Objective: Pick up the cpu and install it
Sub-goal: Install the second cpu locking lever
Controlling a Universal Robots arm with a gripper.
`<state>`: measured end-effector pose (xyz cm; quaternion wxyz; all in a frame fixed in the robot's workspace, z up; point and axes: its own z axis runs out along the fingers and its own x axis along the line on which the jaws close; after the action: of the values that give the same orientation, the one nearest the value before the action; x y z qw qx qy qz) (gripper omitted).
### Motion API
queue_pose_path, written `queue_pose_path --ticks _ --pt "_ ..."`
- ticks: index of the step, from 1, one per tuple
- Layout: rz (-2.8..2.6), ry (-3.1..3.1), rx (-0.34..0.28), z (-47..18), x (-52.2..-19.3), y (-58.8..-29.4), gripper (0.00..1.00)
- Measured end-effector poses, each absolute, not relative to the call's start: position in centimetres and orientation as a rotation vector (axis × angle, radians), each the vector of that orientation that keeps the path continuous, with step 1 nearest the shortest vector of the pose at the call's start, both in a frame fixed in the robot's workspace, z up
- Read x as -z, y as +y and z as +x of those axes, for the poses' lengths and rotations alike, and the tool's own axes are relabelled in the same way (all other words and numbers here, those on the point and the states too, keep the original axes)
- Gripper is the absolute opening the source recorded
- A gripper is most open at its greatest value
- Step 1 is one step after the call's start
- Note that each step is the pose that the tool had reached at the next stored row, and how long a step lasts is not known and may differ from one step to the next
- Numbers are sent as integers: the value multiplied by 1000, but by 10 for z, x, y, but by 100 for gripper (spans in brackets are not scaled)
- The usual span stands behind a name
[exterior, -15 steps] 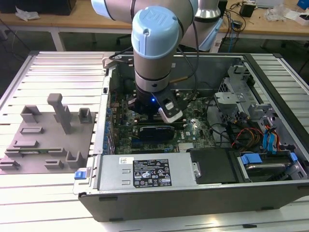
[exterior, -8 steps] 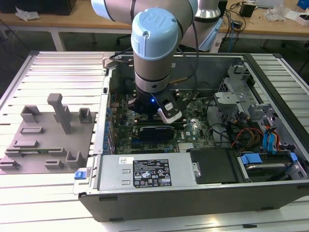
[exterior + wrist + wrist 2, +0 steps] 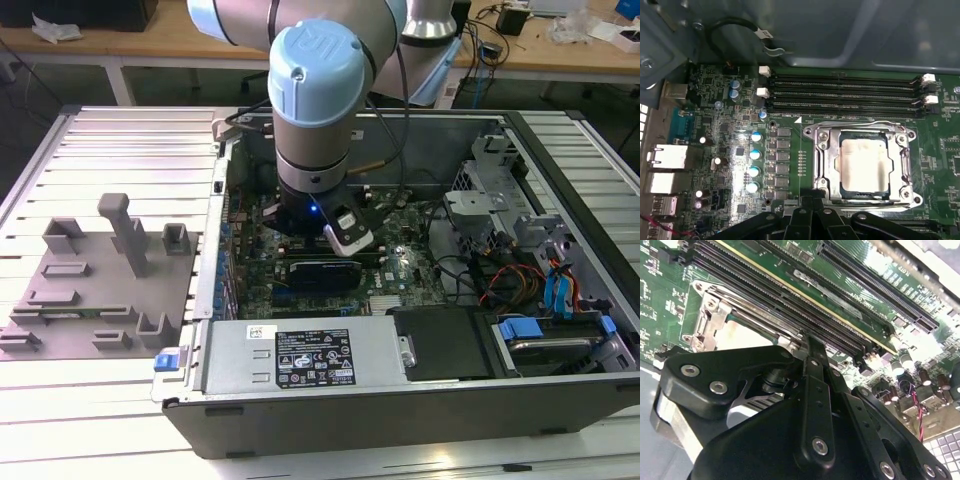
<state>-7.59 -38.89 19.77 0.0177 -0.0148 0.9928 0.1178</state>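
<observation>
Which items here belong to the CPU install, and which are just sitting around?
Job:
- cpu, lying in the socket frame on the motherboard
- gripper, low inside the case, beside the socket

Lying about:
- grey fixture tray
- white label
- blue drive caddy
- memory slots

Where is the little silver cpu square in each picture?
First wrist view: the cpu lies flat inside the metal socket frame.
Second wrist view: the cpu peeks out pale inside the same frame.
Exterior view: the arm stands over that spot in the case.
Shared landmark: the long black memory slots beside the frame in both wrist views.
</observation>
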Motion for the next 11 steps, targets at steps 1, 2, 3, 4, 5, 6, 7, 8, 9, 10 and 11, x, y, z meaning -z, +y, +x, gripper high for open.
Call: queue_pose_path --ticks 1,2,3,4,5,6,7,8,9,10,11 --pt "-46 3084 -366 -77 -197 -388 11" --pt "-46 3084 -366 -78 -197 -388 11" --pt "-46 3084 -366 -78 -197 -388 11" --pt "-46 3084 -366 -78 -197 -388 11" --pt "-46 3084 -366 -78 -198 -388 11" --pt "-46 3084 -366 -78 -199 -387 11" --pt "-46 3084 -366 -78 -200 -387 11" --pt "-46 3084 -365 -78 -204 -387 11" --pt "-46 3085 -363 -78 -207 -387 11" --pt "-46 3085 -361 -78 -210 -387 11" --pt "-46 3085 -359 -78 -212 -387 11"
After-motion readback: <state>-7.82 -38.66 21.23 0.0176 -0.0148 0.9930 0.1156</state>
